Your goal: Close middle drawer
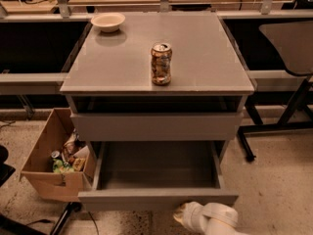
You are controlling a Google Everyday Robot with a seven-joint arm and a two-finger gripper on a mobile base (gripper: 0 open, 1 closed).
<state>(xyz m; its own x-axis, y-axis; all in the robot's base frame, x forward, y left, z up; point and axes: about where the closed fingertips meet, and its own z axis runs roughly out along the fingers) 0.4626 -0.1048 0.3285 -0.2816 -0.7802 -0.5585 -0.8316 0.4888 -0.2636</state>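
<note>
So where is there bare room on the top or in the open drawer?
Bare: the top right of the can and in front of the bowl; the whole middle drawer tray. Crowded: the box at left. The gripper sits low, before the drawer front.
</note>
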